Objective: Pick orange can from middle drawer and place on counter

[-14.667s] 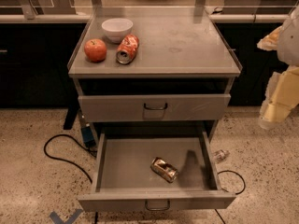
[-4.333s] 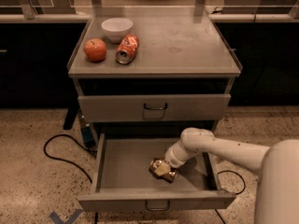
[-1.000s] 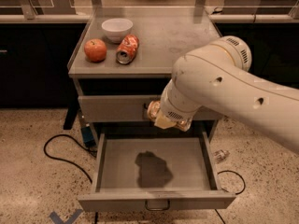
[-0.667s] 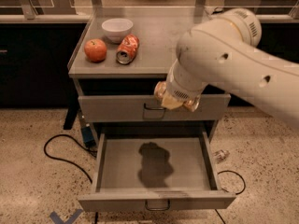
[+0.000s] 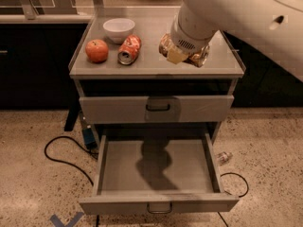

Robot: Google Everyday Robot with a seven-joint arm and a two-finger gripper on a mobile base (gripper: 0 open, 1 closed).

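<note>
The middle drawer [image 5: 118, 204] stands open, with only a shadow on its floor. Over the counter's [image 5: 151, 60] front right, the end effector [image 5: 182, 54] pinches the orange can [image 5: 202, 56]. Well left sit a white bowl [image 5: 119, 29], a red fruit [image 5: 97, 50] and a red-orange can [image 5: 129, 49].
</note>
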